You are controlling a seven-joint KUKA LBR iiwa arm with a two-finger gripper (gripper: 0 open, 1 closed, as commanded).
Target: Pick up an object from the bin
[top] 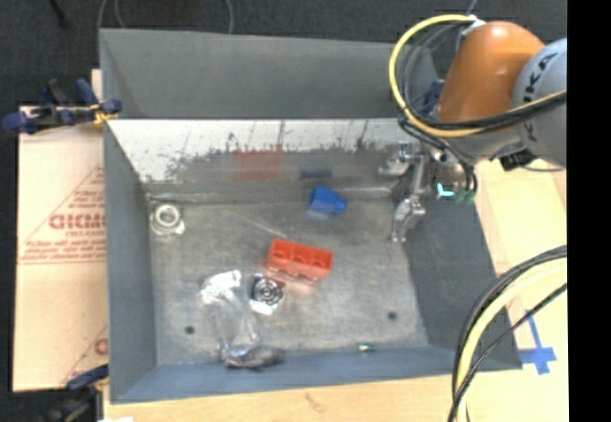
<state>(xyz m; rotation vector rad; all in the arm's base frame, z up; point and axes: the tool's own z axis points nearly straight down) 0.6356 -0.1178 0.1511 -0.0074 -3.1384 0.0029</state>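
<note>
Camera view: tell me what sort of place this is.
Likely a robotics lab's grasping test cell: a grey metal bin holding loose odds like a red block and a blue block, with a cabled robot arm's gripper inside.

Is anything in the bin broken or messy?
Nothing looks broken or spilled. Only the clear wrapper near the front left of the bin is crumpled, beside a round metal piece.

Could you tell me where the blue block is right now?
In the camera view the blue block lies near the bin's back wall, behind the orange block and left of the gripper.
</note>
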